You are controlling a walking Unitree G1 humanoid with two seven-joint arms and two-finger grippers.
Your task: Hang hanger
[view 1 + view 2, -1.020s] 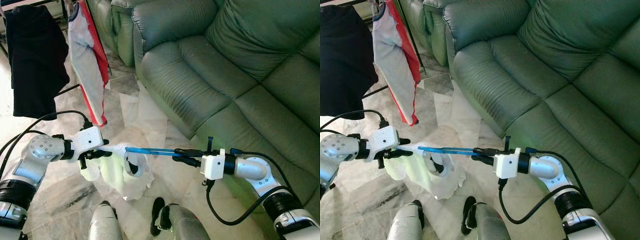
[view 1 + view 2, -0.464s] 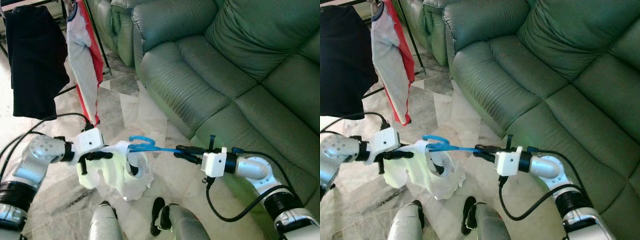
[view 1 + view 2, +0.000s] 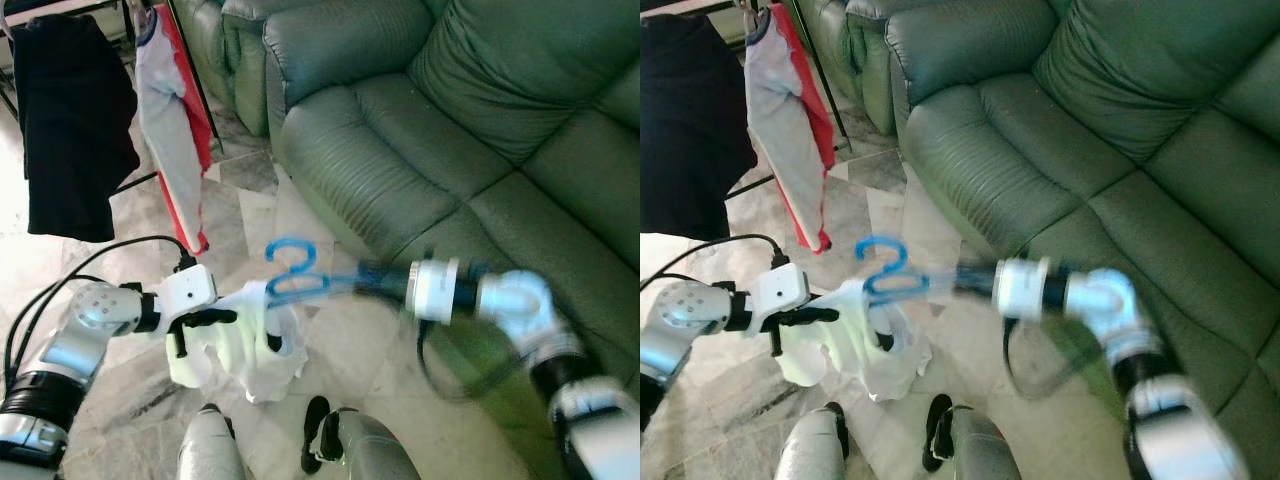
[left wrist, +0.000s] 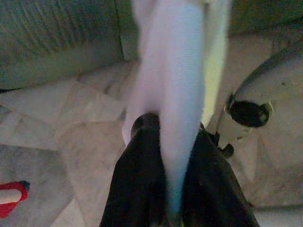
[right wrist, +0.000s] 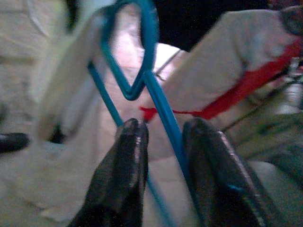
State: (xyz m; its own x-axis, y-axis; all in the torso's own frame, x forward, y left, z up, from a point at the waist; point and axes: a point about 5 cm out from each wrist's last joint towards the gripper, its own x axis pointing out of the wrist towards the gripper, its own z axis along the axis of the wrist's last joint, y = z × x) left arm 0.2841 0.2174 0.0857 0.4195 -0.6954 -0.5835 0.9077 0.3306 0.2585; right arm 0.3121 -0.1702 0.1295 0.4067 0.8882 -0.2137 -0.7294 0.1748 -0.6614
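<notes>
No lettering, label, brand or number can be read on anything here.

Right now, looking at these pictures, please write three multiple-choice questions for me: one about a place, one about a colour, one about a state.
1. Where does the red and white shirt hang?
A. On the rack beside the black garment
B. Over the sofa's backrest
C. From the right gripper

2. What colour is the hanger?
A. Red
B. Blue
C. Black

3. What is the left gripper doing?
A. Hanging open by the robot's side
B. Resting on the sofa
C. Holding the pale garment

Answers: 1 A, the shirt hangs next to the black garment at the far left; 2 B, the hook and wire look blue in head and right wrist views; 3 C, in the left wrist view the pale cloth runs between its black fingers.
</notes>
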